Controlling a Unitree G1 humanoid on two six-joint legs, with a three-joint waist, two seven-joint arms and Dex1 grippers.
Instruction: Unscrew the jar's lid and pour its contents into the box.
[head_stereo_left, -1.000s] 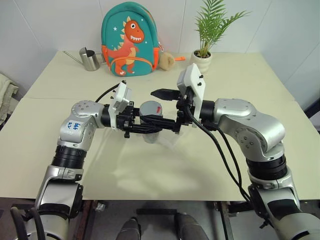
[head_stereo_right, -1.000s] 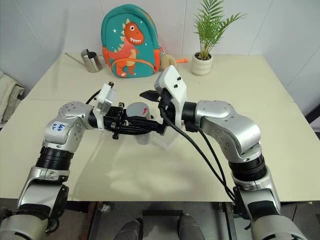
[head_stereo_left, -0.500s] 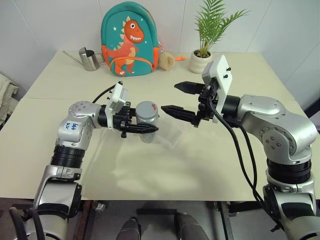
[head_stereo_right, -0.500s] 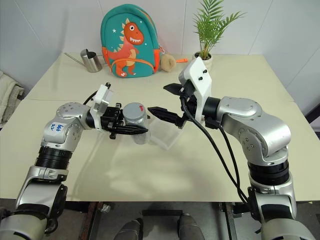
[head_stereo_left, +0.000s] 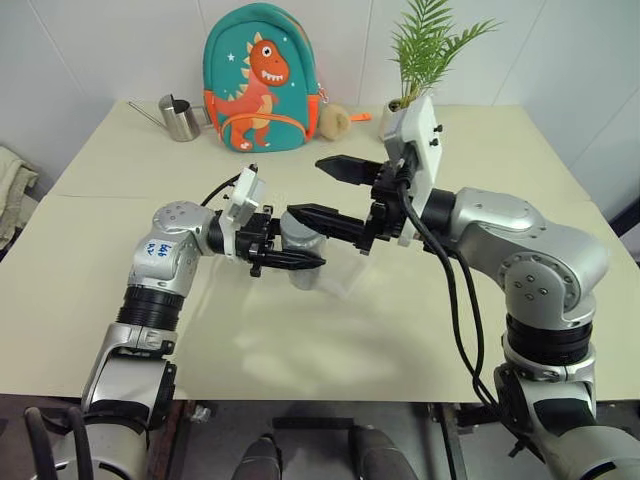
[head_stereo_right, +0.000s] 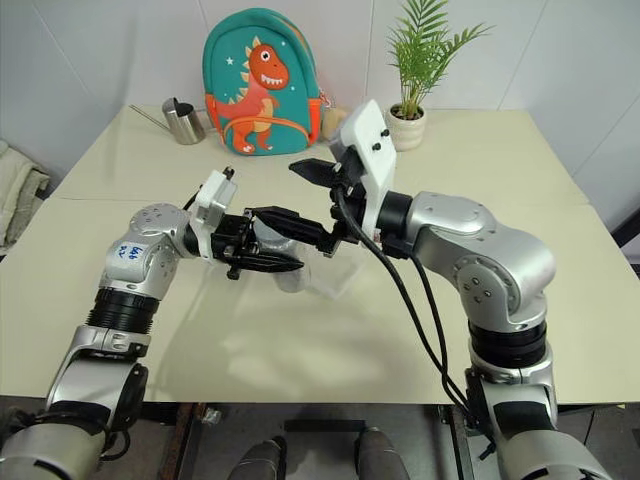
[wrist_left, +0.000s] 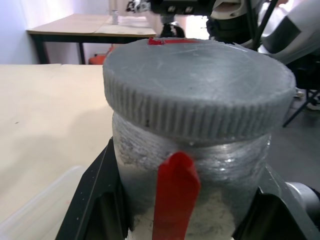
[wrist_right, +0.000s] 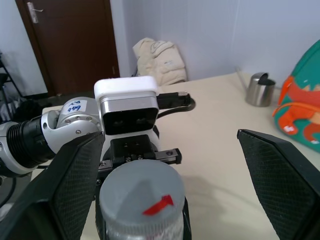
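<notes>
Left gripper (head_stereo_left: 300, 262) pinching the jar (head_stereo_left: 302, 245) by its body, black fingers level and pressed against both sides; jar held upright above the table (head_stereo_left: 120, 290), just over the near-left edge of the clear plastic box (head_stereo_left: 345, 272). Lid (wrist_left: 200, 85) seated on the jar, ribbed rim showing, small red mark (wrist_right: 159, 205) on its flat top; red label stripe (wrist_left: 176, 192) runs down the jar's side between the fingers. Contents unclear behind the frosted plastic wall, cannot tell.

Right gripper (head_stereo_left: 325, 190) spread wide, its two fingers pointing toward the jar from the box's side, one finger (head_stereo_left: 322, 216) passing right over the lid, the other (head_stereo_left: 343, 168) higher and farther back. No finger visibly touching the lid.

Behind the jar, at the table's far edge: dinosaur backpack (head_stereo_left: 261, 80), steel watering can (head_stereo_left: 180, 119) to its left, small plush toy (head_stereo_left: 334, 121) and potted plant (head_stereo_left: 415, 60) to its right.
</notes>
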